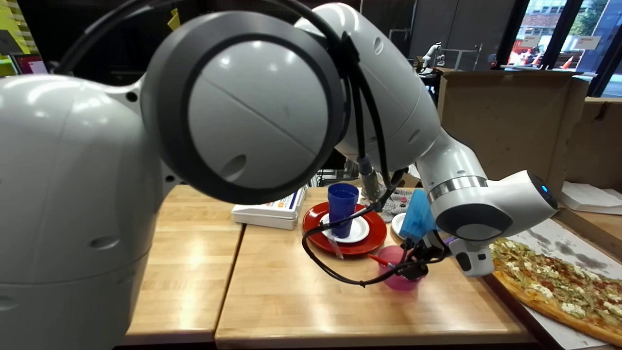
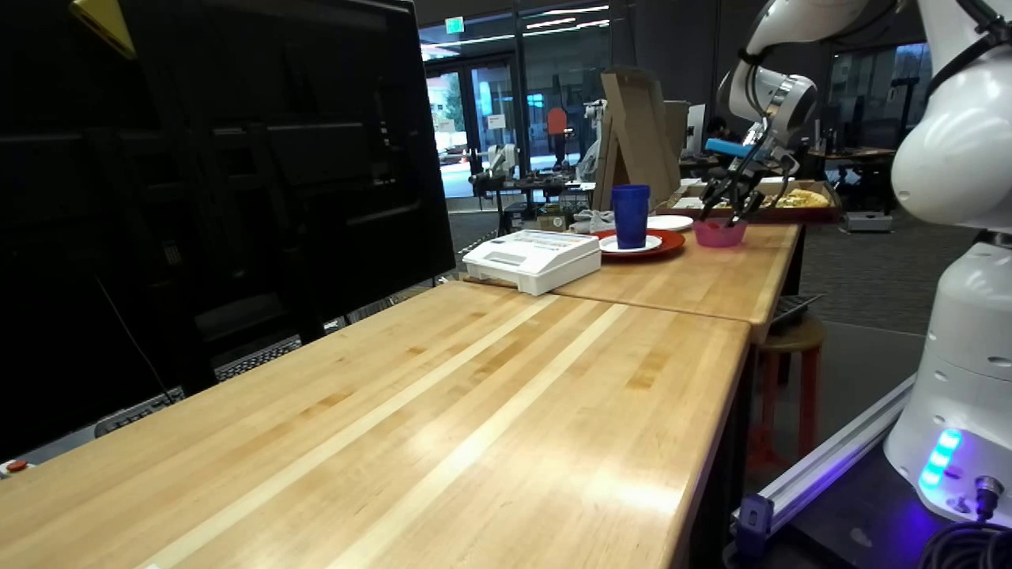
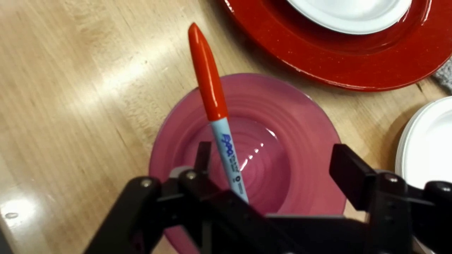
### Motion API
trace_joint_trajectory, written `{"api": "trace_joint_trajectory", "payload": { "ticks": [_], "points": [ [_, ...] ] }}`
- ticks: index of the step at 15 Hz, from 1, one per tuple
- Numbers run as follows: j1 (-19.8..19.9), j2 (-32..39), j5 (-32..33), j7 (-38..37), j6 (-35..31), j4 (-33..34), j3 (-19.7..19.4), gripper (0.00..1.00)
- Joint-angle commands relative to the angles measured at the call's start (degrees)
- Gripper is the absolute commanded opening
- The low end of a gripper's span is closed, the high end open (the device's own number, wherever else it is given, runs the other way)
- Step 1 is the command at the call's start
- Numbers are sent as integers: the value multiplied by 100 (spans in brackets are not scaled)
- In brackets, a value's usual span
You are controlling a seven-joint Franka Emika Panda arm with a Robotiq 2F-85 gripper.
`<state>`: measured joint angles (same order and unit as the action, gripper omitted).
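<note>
A pink bowl (image 3: 310, 123) stands on the wooden table; it shows in both exterior views (image 1: 398, 284) (image 2: 719, 235). A marker (image 3: 226, 151) with a red cap and pale barrel leans in the bowl, its cap sticking out over the rim. The cap shows in an exterior view (image 1: 380, 260). My gripper (image 3: 275, 164) is open over the bowl, its fingers wide apart. The marker lies between the fingers, nearer the left one in the wrist view, and is not gripped. The marker's lower end is hidden behind the gripper. In an exterior view the gripper (image 2: 726, 207) points down at the bowl.
A red plate (image 1: 357, 248) beside the bowl carries a small white plate (image 1: 360, 231) and a blue cup (image 1: 343, 209). White plates (image 3: 430, 148) stand nearby. A white case (image 2: 538, 257) lies farther along the table. An open cardboard box (image 1: 505, 121) holds pizza (image 1: 559, 287).
</note>
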<state>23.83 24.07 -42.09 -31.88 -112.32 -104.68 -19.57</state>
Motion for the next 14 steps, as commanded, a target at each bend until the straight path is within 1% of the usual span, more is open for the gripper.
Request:
{"api": "trace_joint_trajectory", "payload": {
  "ticks": [1,2,3,4,5,6,7,13,14],
  "points": [
    [81,84,-123,22,194,151,25,84],
    [83,100,-122,16,204,171,25,85],
    [83,112,-114,5,219,194,24,81],
    [83,121,-113,3,225,209,25,67],
    [81,128,-108,-1,229,224,25,56],
    [78,127,-95,-5,234,235,23,55],
    [76,131,-88,-8,242,254,22,50],
    [83,159,-69,-5,290,351,19,1],
    [86,155,-70,4,301,352,19,0]
  ]
}}
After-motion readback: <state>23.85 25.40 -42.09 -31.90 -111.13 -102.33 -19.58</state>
